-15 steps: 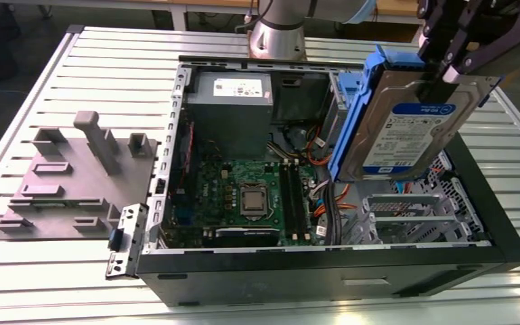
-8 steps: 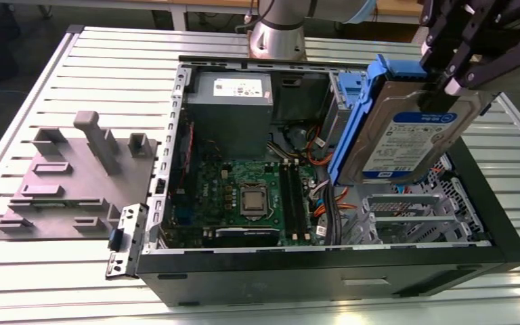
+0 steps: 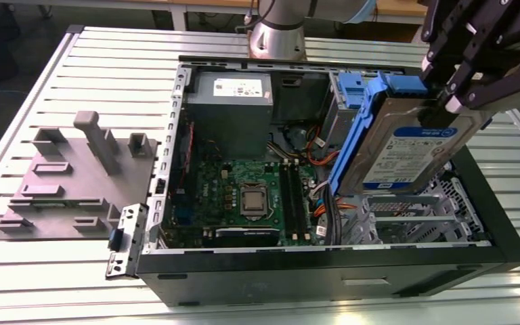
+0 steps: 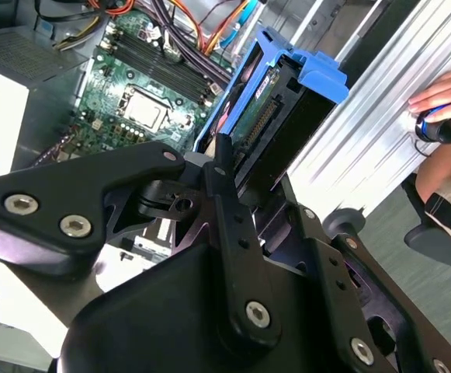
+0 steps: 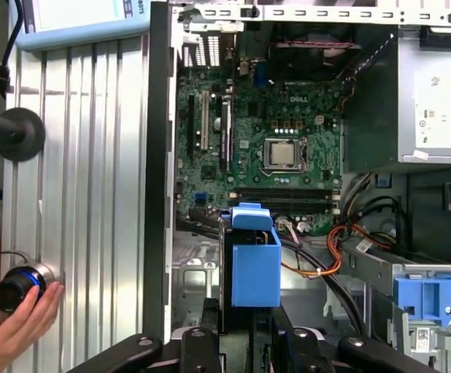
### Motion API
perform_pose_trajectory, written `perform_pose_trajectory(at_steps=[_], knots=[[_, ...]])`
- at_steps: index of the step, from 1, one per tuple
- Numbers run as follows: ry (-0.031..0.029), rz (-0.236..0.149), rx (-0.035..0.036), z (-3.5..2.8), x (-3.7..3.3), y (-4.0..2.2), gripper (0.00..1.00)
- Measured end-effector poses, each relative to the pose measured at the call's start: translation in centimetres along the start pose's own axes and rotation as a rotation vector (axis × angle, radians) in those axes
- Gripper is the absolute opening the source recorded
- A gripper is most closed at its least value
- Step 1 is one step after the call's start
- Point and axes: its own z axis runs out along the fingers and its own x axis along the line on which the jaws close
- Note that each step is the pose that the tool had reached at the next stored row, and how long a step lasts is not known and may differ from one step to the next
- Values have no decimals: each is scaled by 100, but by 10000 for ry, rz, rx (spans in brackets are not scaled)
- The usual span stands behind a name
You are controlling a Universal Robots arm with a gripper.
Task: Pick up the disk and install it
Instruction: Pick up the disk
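Gripper (image 3: 448, 101): clenched on disk, gripping its top edge.
Disk (image 3: 409, 152): in blue frame (image 3: 355, 128), held tilted over PC case (image 3: 332, 274), above the metal rack (image 3: 414, 217) inside; not seated.
Circuit board (image 3: 246, 196): on case floor, below & beside disk.
Power box (image 3: 233, 98): far corner of case, well apart from disk.
Grey block (image 3: 70, 183): outside case, exterior view's left.
Hand (image 5: 12, 315): outside case wall, on a knob (image 5: 19, 284).

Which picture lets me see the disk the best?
The exterior view: the disk shows its labelled face, held by the end effector. The second wrist view shows its connector edge, the first wrist view its blue carrier.
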Motion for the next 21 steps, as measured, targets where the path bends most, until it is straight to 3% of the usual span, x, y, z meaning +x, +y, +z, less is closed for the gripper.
perform_pose_trajectory(at_steps=[4, 8, 17, 18, 19, 21], knots=[[-5, 0, -1, 36, 40, -11, 35], [-2, 0, -7, 57, 53, -62, 35], [-3, 1, -24, 95, 72, -275, 35], [-4, 0, -25, 104, 75, -294, 35], [-4, 0, -32, 140, 85, -361, 35], [-3, -1, -36, 157, 90, -397, 35]])
